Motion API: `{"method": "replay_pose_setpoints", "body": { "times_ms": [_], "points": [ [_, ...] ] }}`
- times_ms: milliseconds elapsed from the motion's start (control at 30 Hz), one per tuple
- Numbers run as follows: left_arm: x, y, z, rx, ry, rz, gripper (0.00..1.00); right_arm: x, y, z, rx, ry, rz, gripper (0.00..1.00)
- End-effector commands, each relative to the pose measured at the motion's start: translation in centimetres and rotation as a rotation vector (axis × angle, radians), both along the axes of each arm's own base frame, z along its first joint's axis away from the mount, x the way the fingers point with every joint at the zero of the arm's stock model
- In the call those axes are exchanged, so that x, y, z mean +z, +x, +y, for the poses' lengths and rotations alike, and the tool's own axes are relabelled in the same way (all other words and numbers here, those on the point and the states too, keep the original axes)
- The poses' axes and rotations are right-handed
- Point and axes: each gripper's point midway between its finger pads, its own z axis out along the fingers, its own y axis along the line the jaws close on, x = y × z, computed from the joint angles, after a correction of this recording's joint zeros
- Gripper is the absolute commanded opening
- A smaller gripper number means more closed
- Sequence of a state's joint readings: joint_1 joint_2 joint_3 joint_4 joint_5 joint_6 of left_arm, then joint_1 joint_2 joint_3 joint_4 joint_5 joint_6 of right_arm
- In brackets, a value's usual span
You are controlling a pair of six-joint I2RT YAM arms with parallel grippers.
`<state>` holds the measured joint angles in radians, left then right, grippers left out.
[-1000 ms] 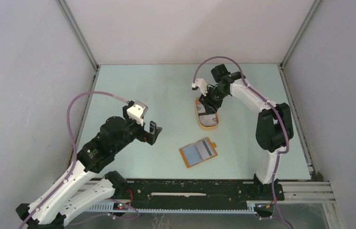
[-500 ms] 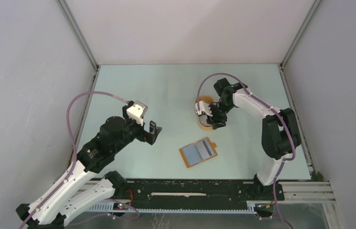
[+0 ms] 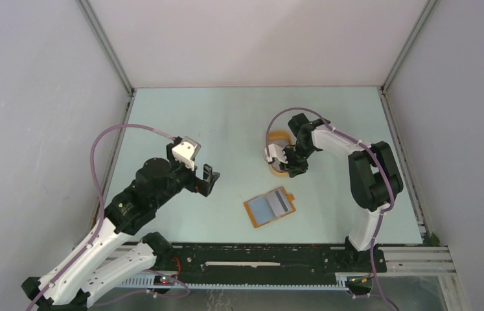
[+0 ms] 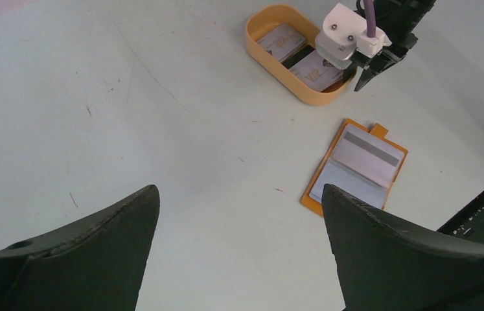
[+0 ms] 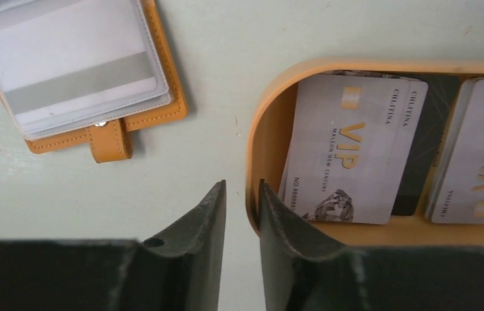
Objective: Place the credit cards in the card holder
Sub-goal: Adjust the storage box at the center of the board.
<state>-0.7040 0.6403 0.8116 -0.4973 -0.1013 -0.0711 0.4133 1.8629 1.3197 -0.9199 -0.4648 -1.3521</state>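
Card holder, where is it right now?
In the top view the card holder lies open on the table, near its front middle, apart from the orange tray behind.

The pale green table [image 3: 226, 123] is bare along its far edge and in the wide stretch between the two arms. The open orange-brown leather card holder [image 3: 270, 207] lies flat near the front rail, with bare table on every side. The oval orange plastic tray [image 4: 271, 61] has a raised rim around the pale VIP cards [image 5: 349, 149], so they are reachable only from above. The right gripper [image 5: 242, 194] crowds the tray's near end, jaws a narrow gap apart at the rim; the far end is uncovered. The left gripper [image 4: 239, 194] hangs wide-jawed over bare table, well apart from both. Grey walls [image 3: 38, 116] close the sides.
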Motion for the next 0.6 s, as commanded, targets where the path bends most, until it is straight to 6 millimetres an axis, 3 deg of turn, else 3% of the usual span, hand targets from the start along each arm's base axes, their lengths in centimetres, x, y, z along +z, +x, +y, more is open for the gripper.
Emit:
{"method": "replay_pose_setpoints", "body": {
  "times_ms": [0, 200, 367, 567],
  "points": [
    [-0.5, 0.1, 0.1, 0.001, 0.001, -0.001, 1.0, 0.2, 0.3, 0.8, -0.039, 0.014, -0.017, 0.27],
    [-0.5, 0.1, 0.1, 0.003, 0.0, -0.002, 1.0, 0.7, 0.3, 2.4, -0.18, 0.029, 0.003, 0.0],
    [-0.4, 0.1, 0.1, 0.002, -0.003, -0.004, 1.0, 1.1, 0.3, 4.3, -0.375, 0.043, 0.042, 0.0],
    [-0.5, 0.1, 0.1, 0.002, -0.002, -0.004, 1.0, 1.7, 2.6, 7.4, -0.814, 0.099, 0.133, 0.0]
  ]
}}
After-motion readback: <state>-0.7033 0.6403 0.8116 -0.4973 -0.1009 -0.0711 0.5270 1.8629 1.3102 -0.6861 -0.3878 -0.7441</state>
